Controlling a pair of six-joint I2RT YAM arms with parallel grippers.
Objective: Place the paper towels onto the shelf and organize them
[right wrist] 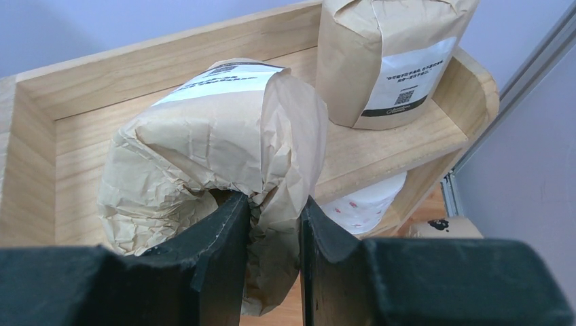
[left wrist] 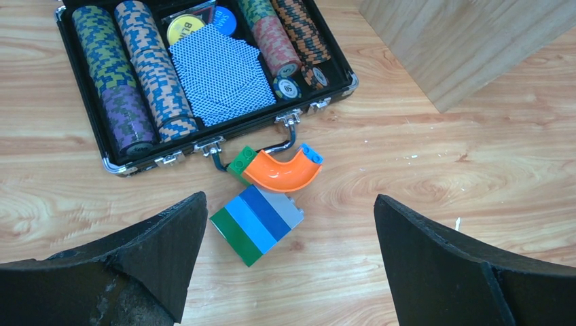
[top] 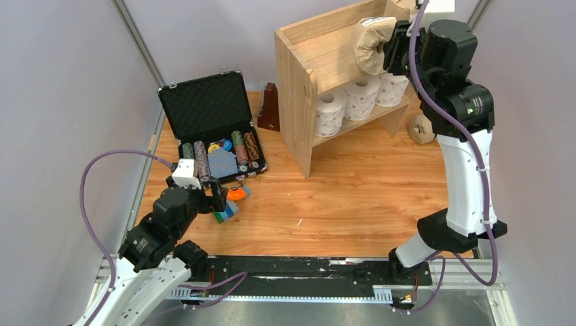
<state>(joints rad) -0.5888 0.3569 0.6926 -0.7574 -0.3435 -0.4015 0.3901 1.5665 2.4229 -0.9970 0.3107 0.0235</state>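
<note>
My right gripper (top: 392,47) is shut on the wrap of a tan kraft paper towel roll (top: 372,42) and holds it over the top tier of the pine shelf (top: 299,81). In the right wrist view the gripper (right wrist: 273,210) pinches the crumpled kraft roll (right wrist: 210,136) above the shelf top (right wrist: 81,156). A second kraft roll (right wrist: 387,54) stands upright at the shelf top's far right. Three white dotted rolls (top: 360,97) sit in a row on the lower tier. Another kraft roll (top: 422,128) lies on the table right of the shelf. My left gripper (left wrist: 289,244) is open and empty.
An open black case (top: 210,125) of poker chips and cards lies left of the shelf. Toy bricks (left wrist: 258,223) and an orange curved piece (left wrist: 282,173) lie on the table in front of the case, under my left gripper. A dark brown object (top: 270,109) stands beside the shelf's left panel.
</note>
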